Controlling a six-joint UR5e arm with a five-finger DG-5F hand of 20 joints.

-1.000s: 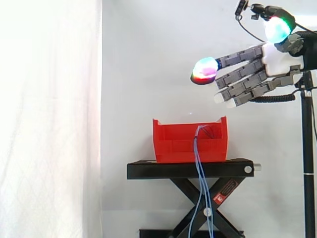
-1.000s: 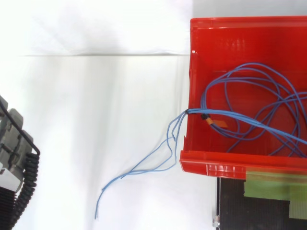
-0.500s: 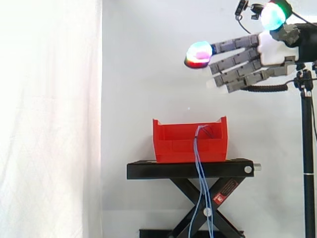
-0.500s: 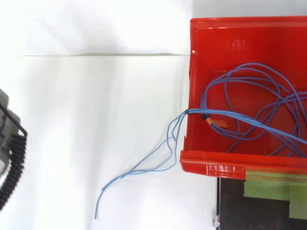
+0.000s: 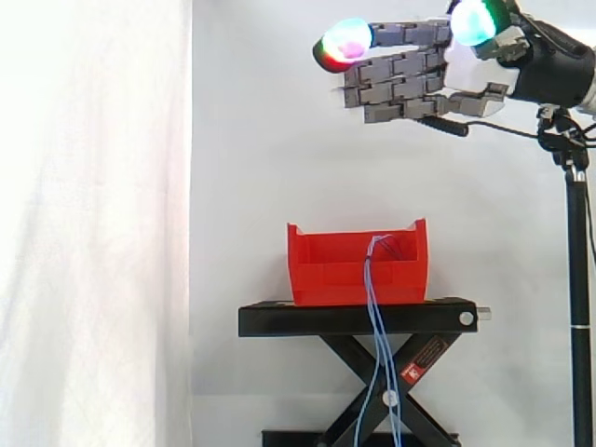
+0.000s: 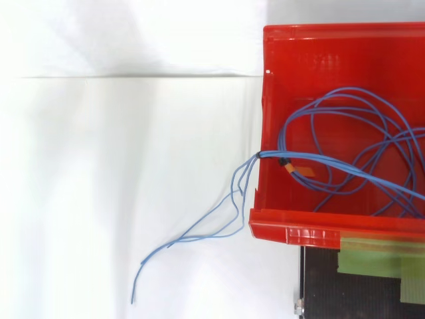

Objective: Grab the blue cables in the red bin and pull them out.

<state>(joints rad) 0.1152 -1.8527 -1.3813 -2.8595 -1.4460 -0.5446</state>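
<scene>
A red bin (image 5: 358,265) stands on a black scissor stand (image 5: 358,320). Thin blue cables (image 6: 345,146) lie looped inside the bin (image 6: 332,60), bound with a small orange tie (image 6: 300,171). Their loose ends (image 6: 199,229) spill over the bin's near wall and hang down past the stand (image 5: 375,354). My hand (image 5: 419,65) hovers high above the bin, well clear of it, with fingers stretched out nearly level toward the left and glowing fingertips (image 5: 343,44). It is open and holds nothing.
A white curtain (image 5: 93,223) hangs at the left in the side view. A black tripod pole (image 5: 579,307) stands at the right edge. Green tape (image 6: 378,258) sits on the stand beside the bin's corner.
My hand has risen and shifted left, levelling its fingers. It has left the top view, where its edge showed at the left. The cables and bin have not moved.
</scene>
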